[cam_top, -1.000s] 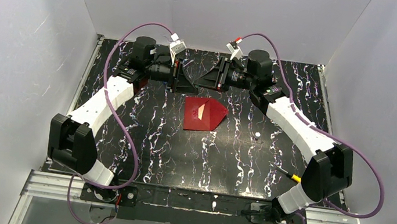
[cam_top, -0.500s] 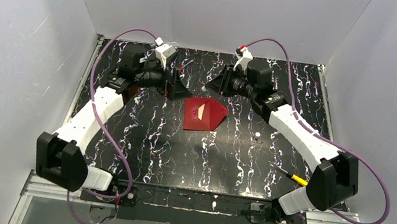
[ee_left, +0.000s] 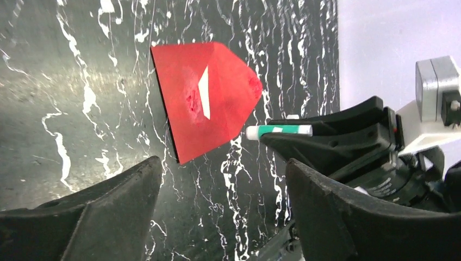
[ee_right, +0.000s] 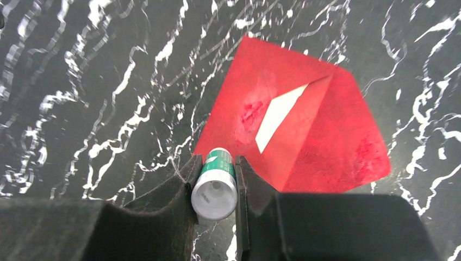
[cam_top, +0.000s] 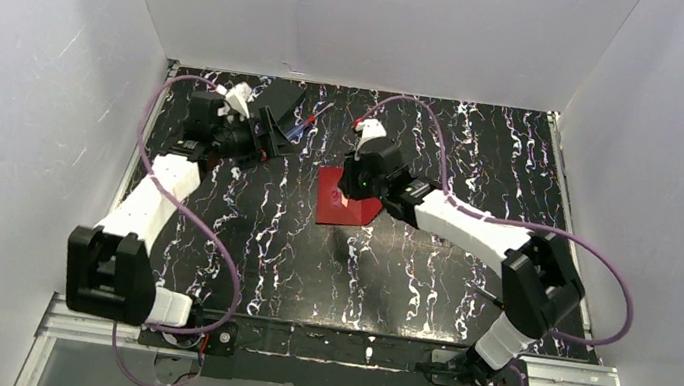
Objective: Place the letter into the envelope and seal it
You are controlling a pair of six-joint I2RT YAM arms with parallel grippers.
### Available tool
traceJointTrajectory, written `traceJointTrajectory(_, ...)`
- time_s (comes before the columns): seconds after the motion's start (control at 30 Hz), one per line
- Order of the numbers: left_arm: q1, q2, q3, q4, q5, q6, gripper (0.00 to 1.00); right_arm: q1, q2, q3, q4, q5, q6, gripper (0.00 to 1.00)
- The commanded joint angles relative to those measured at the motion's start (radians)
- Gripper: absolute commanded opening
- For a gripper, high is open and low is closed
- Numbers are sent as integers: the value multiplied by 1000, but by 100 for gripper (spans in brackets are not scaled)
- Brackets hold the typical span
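Judging from how things lie, the insertion is taken as done: the letter (ee_right: 278, 115) is tucked inside the red envelope (cam_top: 331, 204), and only a narrow white sliver is seen at the mouth. Sealing is left, since the pointed flap (ee_right: 348, 141) is unfolded and aimed toward 3 o'clock in the top view. Darker blotches on body and flap tip may be glue. The envelope is laid flat near the middle of the worktop (cam_top: 409, 263). A green-and-white glue stick (ee_right: 215, 187) is pinched in the right gripper (ee_right: 216, 166), just over the envelope's edge. The left gripper (ee_left: 223, 163) is spread wide and empty, near 10 o'clock. Against half a second earlier, the right gripper has been brought from the 12 o'clock edge onto the envelope, the left arm has been drawn back, and the envelope is unmoved
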Motion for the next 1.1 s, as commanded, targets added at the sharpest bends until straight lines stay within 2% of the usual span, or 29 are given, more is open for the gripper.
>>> traceJointTrajectory(0.0, -54, 145, 7, -18, 41, -116, 74, 15, 64, -4, 14, 48, 7, 1)
traceJointTrajectory(0.13, -114, 339, 118, -39, 40, -164, 51, 16, 128, 18, 26, 23, 7, 1)
traceJointTrajectory(0.3, -136, 561, 308, -89, 62, -185, 32, 18, 194, 43, 40, 29, -17, 1)
traceJointTrajectory(0.33, -139, 608, 339, -91, 71, -196, 26, 18, 209, 55, 32, 24, -23, 1)
traceJointTrajectory(0.53, -161, 741, 461, -101, 92, -210, 18, 33, 244, 89, 39, 40, -39, 1)
traceJointTrajectory(0.73, -163, 818, 493, -138, 87, -173, 10, 43, 281, 119, 56, 77, -65, 1)
traceJointTrajectory(0.87, -166, 839, 486, -148, 70, -137, 8, 47, 316, 160, 45, 110, -122, 1)
traceJointTrajectory(1.0, -170, 874, 500, -171, 59, -128, 8, 52, 332, 145, 73, 149, -176, 1)
traceJointTrajectory(1.07, -178, 884, 509, -196, 24, -110, 4, 52, 334, 125, 108, 159, -197, 1)
